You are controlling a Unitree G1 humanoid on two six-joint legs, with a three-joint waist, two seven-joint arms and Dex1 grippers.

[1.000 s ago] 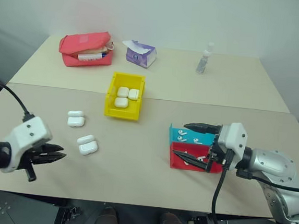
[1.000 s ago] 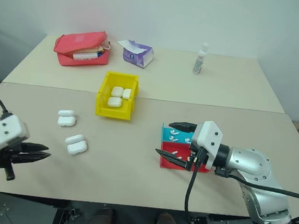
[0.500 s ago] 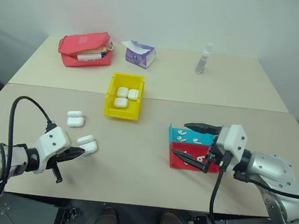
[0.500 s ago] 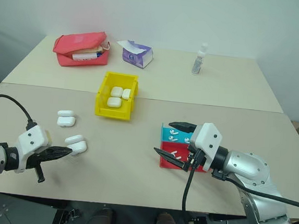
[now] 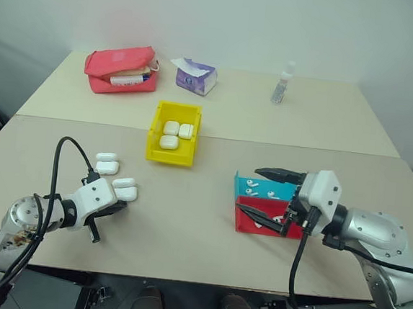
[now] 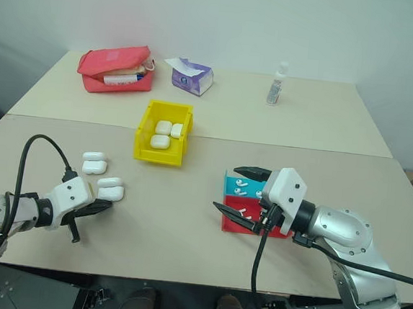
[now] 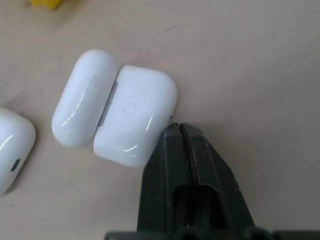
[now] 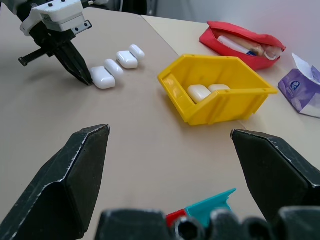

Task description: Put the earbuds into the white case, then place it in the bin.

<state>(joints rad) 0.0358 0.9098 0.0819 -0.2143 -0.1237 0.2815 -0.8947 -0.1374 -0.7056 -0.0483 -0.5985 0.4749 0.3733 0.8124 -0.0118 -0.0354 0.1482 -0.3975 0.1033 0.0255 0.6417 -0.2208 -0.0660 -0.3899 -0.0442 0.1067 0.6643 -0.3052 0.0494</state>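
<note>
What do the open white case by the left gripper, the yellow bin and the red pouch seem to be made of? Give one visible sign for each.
White case: probably hard glossy plastic; it shows sharp highlights and smooth rounded edges.
Yellow bin: likely moulded plastic with a slight sheen; its thin walls are rigid and evenly coloured.
Red pouch: seemingly soft fabric or vinyl; its sagging shape suggests so, though which one stays open.

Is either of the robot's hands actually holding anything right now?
No. The left end effector is shut, its tips just against the open white case without gripping it. The right end effector is open over the trays, holding nothing.
</note>
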